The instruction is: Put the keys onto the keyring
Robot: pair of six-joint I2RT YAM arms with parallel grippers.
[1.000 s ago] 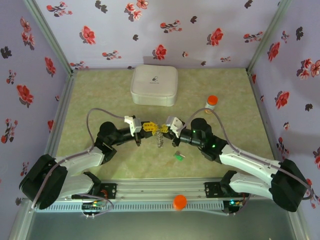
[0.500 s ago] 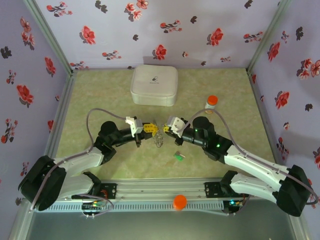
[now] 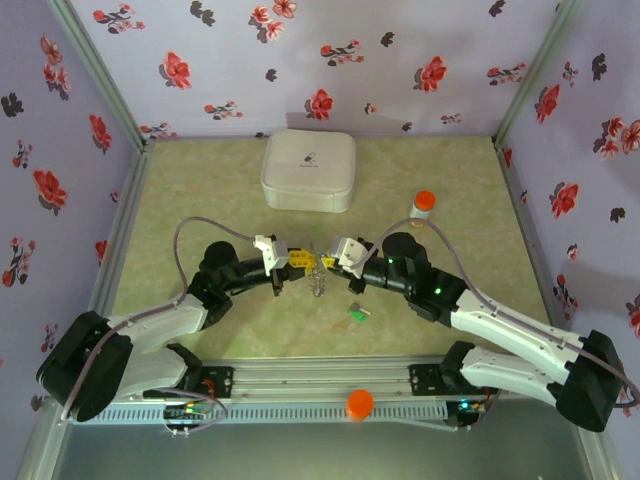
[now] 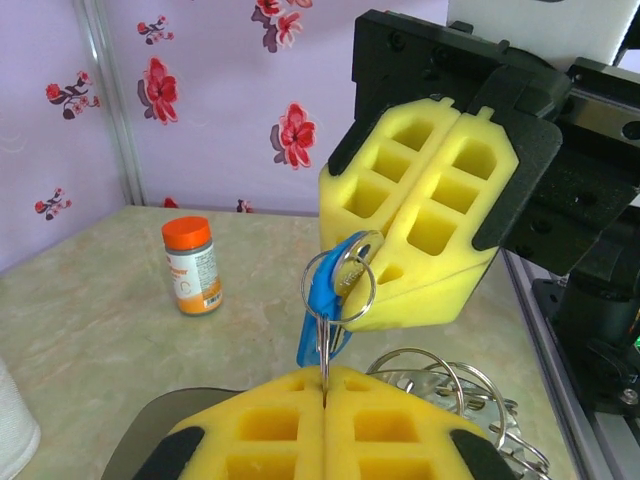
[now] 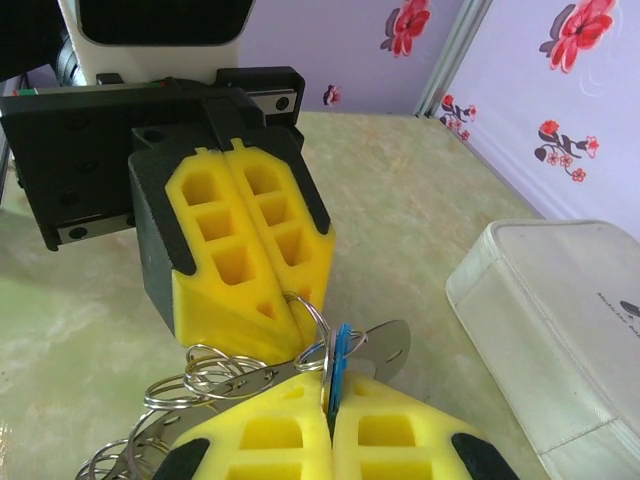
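The pale green table (image 3: 200, 190) carries a white case (image 3: 308, 170), an orange-capped bottle (image 3: 423, 205) and a green-headed key (image 3: 357, 312).

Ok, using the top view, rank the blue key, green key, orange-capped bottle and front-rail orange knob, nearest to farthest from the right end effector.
1. blue key, pinched in the right end effector.
2. green key, on the table toward the bases.
3. orange-capped bottle, back right on the table.
4. orange knob, on the front rail.
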